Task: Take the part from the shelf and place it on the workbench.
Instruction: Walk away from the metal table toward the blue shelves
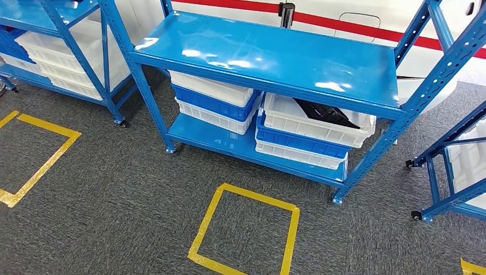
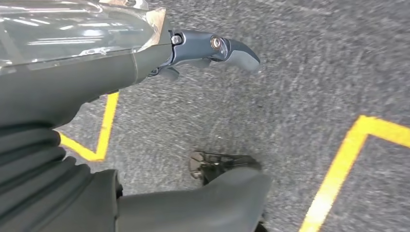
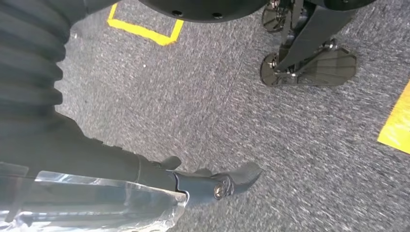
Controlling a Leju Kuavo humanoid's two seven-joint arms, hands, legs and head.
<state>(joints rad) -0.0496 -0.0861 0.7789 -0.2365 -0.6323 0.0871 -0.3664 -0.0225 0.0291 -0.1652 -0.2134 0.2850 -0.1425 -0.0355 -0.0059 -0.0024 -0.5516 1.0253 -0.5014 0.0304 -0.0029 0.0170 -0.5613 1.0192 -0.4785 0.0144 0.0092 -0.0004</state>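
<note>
From the head view I see a blue shelf rack (image 1: 269, 54) standing on grey carpet (image 1: 114, 195), with stacked white and blue bins on its lower level. The right-hand stack is topped by a white bin (image 1: 312, 123) holding a black part (image 1: 326, 113); I judge this to be the task's part, lying low and open-topped so that a hand can reach in from the front under the upper shelf. No workbench appears here, so the part is on the shelf, not at its destination. A yellow tape square (image 1: 246, 229) on the floor in front of the rack reads as a standing mark for the robot; a second one (image 1: 34, 154) lies before the neighbouring rack at left. I can read no brand, label or writing on bins, racks or floor. In the left wrist view the left hand (image 2: 203, 50) hangs above the carpet beside yellow tape; its fingers are extended and loose, holding nothing, which suits an arm carried at rest at the robot's side. In the right wrist view the right hand (image 3: 212, 181) likewise points at the floor, fingers spread and empty. With both hands free and the part in its bin, the scene fits an approach to the shelf; the reach needs the robot closer.
</note>
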